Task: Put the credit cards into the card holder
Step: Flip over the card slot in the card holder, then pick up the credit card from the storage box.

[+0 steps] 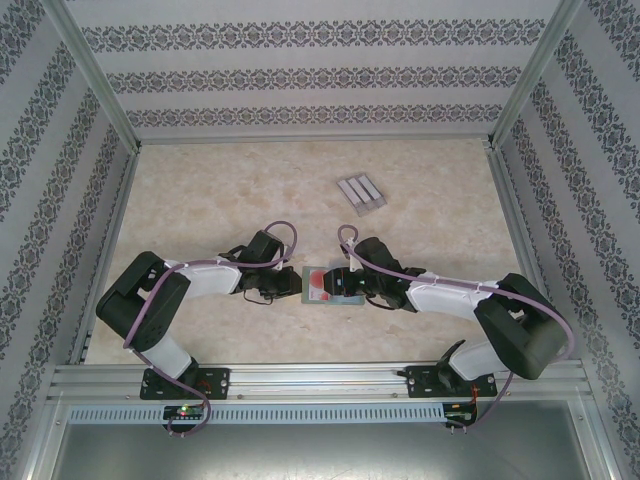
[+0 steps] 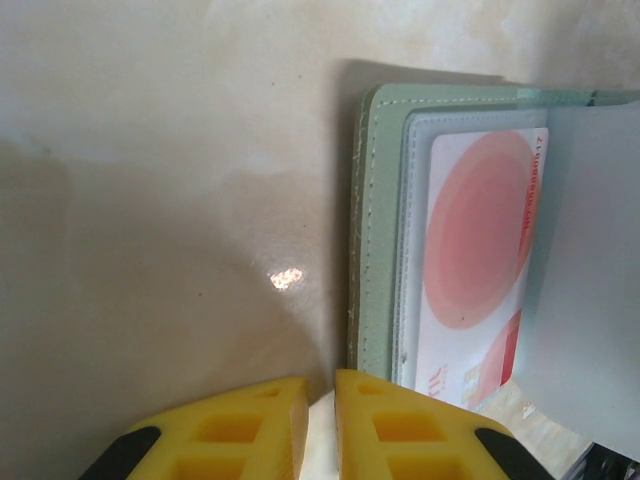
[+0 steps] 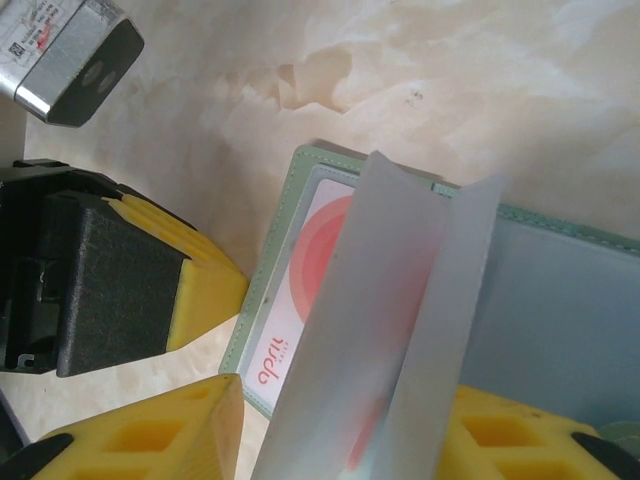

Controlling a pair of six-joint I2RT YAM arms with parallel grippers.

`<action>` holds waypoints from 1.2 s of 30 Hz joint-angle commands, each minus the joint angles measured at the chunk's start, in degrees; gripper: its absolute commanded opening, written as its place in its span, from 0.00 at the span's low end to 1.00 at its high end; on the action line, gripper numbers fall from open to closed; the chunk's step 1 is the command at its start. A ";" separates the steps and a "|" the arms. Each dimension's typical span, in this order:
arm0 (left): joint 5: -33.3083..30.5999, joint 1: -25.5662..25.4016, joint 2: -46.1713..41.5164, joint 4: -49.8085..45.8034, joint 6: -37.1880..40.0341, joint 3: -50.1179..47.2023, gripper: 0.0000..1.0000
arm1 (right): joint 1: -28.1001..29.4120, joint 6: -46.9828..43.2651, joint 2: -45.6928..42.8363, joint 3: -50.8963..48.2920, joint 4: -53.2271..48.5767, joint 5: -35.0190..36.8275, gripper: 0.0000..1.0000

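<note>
Top external: open card holder (image 1: pixel 308 285) spans left-right.

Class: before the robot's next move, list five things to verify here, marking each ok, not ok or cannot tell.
1. Wallet open: ok.
2. Red card lying inside the wallet: ok.
3. Clear sleeves lying flat: not ok, they stand up between the open fingers of the right gripper.
4. Left gripper beside the wallet's edge: ok. Whether it holds anything: cannot tell.
5. Stand well away from the wallet: ok.
</note>
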 commanded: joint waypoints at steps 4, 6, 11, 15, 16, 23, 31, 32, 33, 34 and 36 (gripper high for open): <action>-2.50 -1.43 5.78 3.14 -0.40 -1.93 0.19 | -1.40 0.62 -2.46 -1.31 0.96 0.24 0.53; -1.77 -1.46 6.47 4.01 -0.55 -2.24 0.19 | -1.77 0.38 -3.35 -1.68 0.49 0.59 0.57; -2.50 -1.47 5.74 2.86 -0.33 -1.85 0.20 | -2.68 -0.70 -7.29 -2.66 -4.34 5.52 0.63; -1.90 -1.37 6.16 3.80 -0.55 -2.09 0.20 | -4.45 -1.37 -12.36 -3.55 -9.26 9.35 0.63; -2.33 -1.37 5.65 3.26 -0.46 -2.02 0.21 | -4.81 -1.73 -13.95 -3.88 -10.37 10.38 0.63; -3.70 -1.02 3.10 5.12 -1.71 -4.45 0.31 | -10.03 -9.18 -18.38 1.34 -17.87 12.58 0.62; -6.34 -0.68 0.07 6.24 -2.98 -6.62 0.34 | -17.70 -20.35 -2.95 19.72 -20.29 14.61 0.62; -7.16 -0.69 -0.83 5.86 -2.96 -6.96 0.35 | -17.79 -23.08 -0.21 23.07 -21.36 15.15 0.62; -7.59 -0.69 -1.41 6.31 -3.33 -7.56 0.35 | -17.81 -25.49 2.61 26.42 -22.93 15.47 0.63; -7.64 -0.67 -1.54 7.18 -3.75 -8.28 0.35 | -17.82 -27.30 5.30 29.28 -24.03 14.96 0.64; -7.66 -0.51 -1.21 7.84 -4.06 -8.97 0.35 | -17.79 -30.94 10.38 33.66 -24.41 13.79 0.64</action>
